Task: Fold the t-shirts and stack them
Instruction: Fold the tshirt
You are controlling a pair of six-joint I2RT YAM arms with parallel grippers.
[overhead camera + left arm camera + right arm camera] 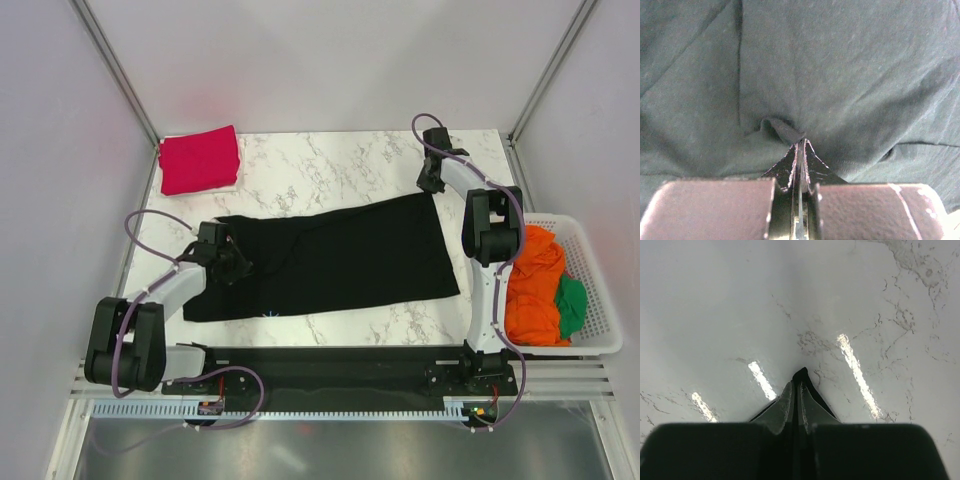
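A black t-shirt (335, 255) lies spread across the middle of the marble table (330, 170). My left gripper (238, 262) is shut on a pinched fold of the black t-shirt (782, 131) near its left end; the left wrist view (800, 145) is filled with its dark cloth. My right gripper (432, 185) is shut on the far right corner of the shirt; a black tip of cloth (801, 375) sticks out between the fingers (800, 387) over bare marble. A folded red t-shirt (199, 159) lies at the far left corner.
A white basket (595, 300) at the right edge holds crumpled orange (532, 280) and green (572, 305) shirts. White enclosure walls and metal posts surround the table. A black base rail (330, 362) runs along the near edge.
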